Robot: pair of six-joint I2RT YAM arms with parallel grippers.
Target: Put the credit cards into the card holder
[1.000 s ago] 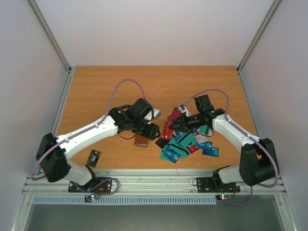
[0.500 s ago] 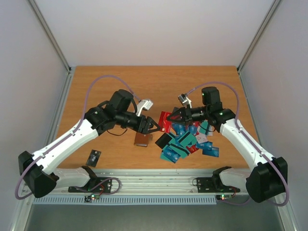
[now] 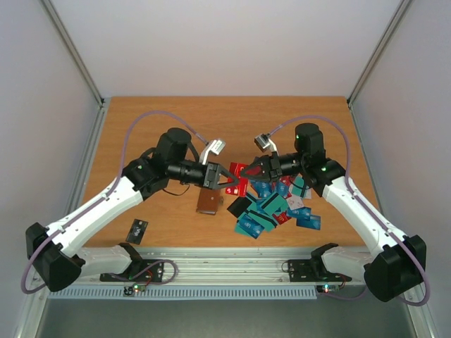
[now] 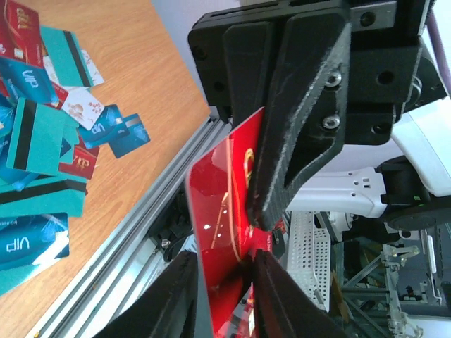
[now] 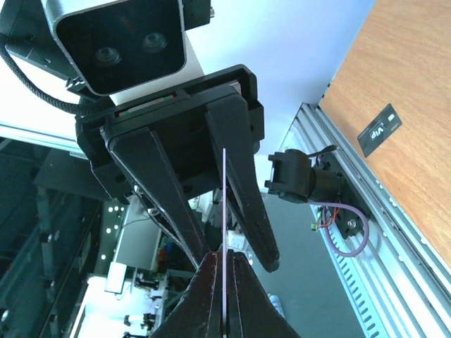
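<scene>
Claw meets claw above the worktop (image 3: 211, 120): the right claw (image 5: 224, 262) is pinched shut on one edge of a red card (image 4: 222, 211), which is held on edge in the air. The left claw (image 4: 224, 257) is set astride the card's opposite end, its jaws part open, with a sliver of gap seen at each side from the right wrist. A mid-air handover is judged to be the step in hand. The left jaws should be closed squarely on the card's flat faces, well in from the edge, before the right grip is released; otherwise the thin card may be twisted or dropped. The card holder (image 3: 208, 204) lies on the worktop at about 7 o'clock from the meeting point. The other credit cards (image 3: 275, 208) are heaped at 4 o'clock, and one dark card (image 3: 139, 229) lies well apart at 8 o'clock.
</scene>
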